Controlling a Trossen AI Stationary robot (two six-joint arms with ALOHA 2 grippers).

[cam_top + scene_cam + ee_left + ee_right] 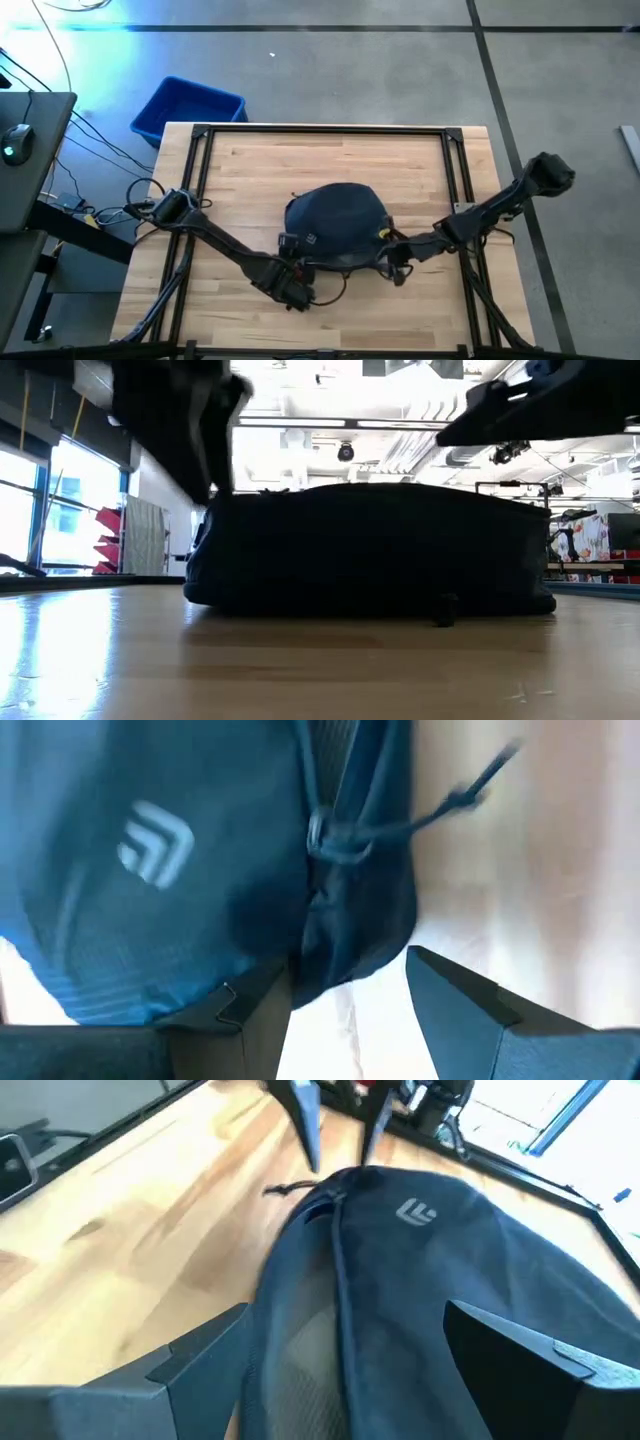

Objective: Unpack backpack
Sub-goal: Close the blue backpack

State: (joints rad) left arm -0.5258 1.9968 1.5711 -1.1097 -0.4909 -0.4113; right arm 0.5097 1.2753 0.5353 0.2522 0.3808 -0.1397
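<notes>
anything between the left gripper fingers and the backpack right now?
Nothing separate. In the left wrist view the left gripper is open, with a fold of the backpack hanging into the gap; a drawcord sits just beyond.

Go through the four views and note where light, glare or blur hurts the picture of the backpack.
High view: blue-white glare on the floor at top left, backpack evenly lit. Low view: backlit by bright windows and ceiling lights, backpack a near-black silhouette, table sheen. Left wrist view: close and soft, the cord streaked by blur. Right wrist view: backpack logo clear, near edges soft.
</notes>
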